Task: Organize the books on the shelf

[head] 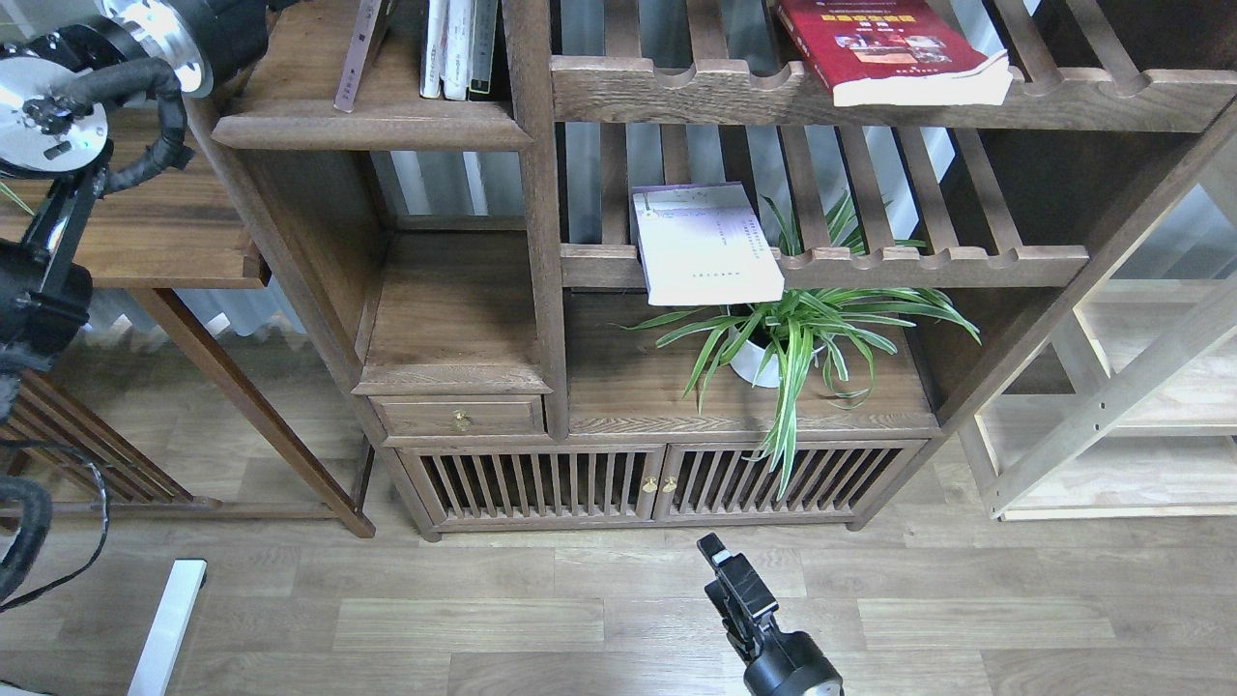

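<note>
The shelf (372, 128) is a solid dark-brown board with a thick lip at the upper left of the bookcase. A thin mauve-brown book (359, 53) leans on it edge-on, so its cover is hidden. The thick red book with a yellow title (889, 43) lies flat on the top slatted rack. The pale white-lavender book (705, 244) lies on the middle slatted rack and overhangs its front rail. My left arm (155, 39) rises past the top left edge, and its gripper is out of view. My right gripper (717, 556) hangs low over the floor, small and dark.
Thin white-spined and dark-spined books (459, 48) stand upright on the shelf. A potted spider plant (788, 338) sits below the pale book. A drawer (459, 416) and slatted cabinet doors (657, 483) lie below. Pale light-wood shelving (1111, 416) stands right, and a brown table (145, 232) left.
</note>
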Tool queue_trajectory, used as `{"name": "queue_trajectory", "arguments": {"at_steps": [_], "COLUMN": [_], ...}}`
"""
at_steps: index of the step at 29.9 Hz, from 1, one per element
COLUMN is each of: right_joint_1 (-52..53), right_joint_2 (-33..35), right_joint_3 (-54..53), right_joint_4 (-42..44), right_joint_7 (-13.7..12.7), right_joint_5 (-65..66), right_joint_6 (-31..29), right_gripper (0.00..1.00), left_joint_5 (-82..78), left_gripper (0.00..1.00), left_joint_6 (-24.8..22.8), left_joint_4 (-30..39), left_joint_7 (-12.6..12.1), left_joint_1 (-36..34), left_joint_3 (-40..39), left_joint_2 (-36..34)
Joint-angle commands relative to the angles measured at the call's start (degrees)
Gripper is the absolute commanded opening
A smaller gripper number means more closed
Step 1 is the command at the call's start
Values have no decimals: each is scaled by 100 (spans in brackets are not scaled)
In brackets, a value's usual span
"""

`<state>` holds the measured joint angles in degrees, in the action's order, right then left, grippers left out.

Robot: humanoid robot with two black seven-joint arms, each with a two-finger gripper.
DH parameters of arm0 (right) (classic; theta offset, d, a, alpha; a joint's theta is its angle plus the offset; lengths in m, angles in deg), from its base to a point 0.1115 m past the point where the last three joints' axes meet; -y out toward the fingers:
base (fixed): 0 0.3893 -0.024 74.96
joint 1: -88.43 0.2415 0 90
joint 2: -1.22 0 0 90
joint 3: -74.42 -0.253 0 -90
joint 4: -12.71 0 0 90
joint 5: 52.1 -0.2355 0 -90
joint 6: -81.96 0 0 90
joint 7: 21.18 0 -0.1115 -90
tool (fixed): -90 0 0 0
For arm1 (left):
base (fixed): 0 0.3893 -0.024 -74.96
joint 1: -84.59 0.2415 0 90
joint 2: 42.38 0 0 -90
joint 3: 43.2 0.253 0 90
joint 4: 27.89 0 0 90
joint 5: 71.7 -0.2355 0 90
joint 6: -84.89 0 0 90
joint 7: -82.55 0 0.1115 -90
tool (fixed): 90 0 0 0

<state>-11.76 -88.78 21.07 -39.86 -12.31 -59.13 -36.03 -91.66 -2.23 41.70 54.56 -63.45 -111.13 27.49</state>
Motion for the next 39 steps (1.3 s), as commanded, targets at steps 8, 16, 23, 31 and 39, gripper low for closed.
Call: {"name": "queue_trajectory", "arguments": {"at_steps": [8, 16, 23, 31, 39], "right_joint_1": [-10, -1, -1, -1, -1], "right_joint_2": [0, 0, 0, 0, 0], "right_joint_3": [9, -9, -26, -88, -158], "right_joint_4": [0, 0, 0, 9, 9], "right_joint_7": [0, 0, 0, 9, 0], "right_joint_5": [0, -9, -44, -158, -211], "right_joint_6": [0, 0, 0, 0, 0], "right_gripper": [99, 99, 99, 99, 99], "left_joint_5": [-26, -35, -35, -9, 281], "left_gripper": [99, 99, 99, 99, 100], "left_joint_6": [46, 55, 46, 38, 29], "left_joint_4": [-490, -1061, -2036, -2574, -1468], "left_joint_7": [0, 0, 0, 0, 0], "left_joint_1": [-85, -374, -989, -1254, -886], "left_joint_3": [96, 122, 324, 500, 377], "left_joint_2": [123, 263, 605, 905, 380]}}
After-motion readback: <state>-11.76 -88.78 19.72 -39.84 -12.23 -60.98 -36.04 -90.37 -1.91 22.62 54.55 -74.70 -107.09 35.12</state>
